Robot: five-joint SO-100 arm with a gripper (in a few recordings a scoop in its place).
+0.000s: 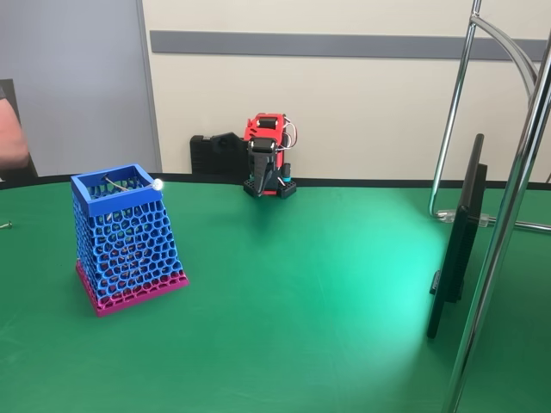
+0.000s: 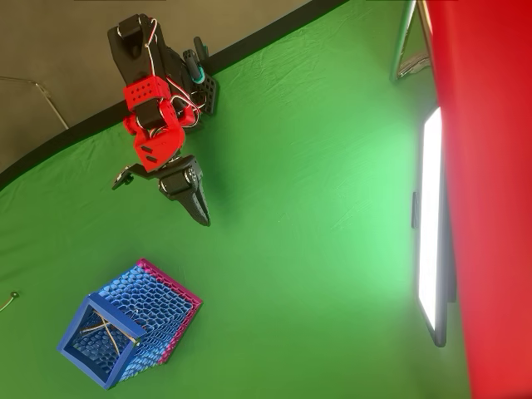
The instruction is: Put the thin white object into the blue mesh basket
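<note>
While the thin white object point(image 1: 129, 184) lies inside the blue mesh basket point(image 1: 127, 249), leaning across its rim, the task looks complete. Gripper point(image 2: 203, 218): empty, jaws together, well apart from the basket.

Red-and-black arm point(image 2: 158, 133), white and red cables, black gripper point(image 2: 195, 204).

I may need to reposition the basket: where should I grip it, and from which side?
Grip the solid blue rim of the basket, coming down from above. The basket tapers upward and its mesh walls slope, so the top rim is the firmest edge. Avoid the white object lying across the opening.
</note>
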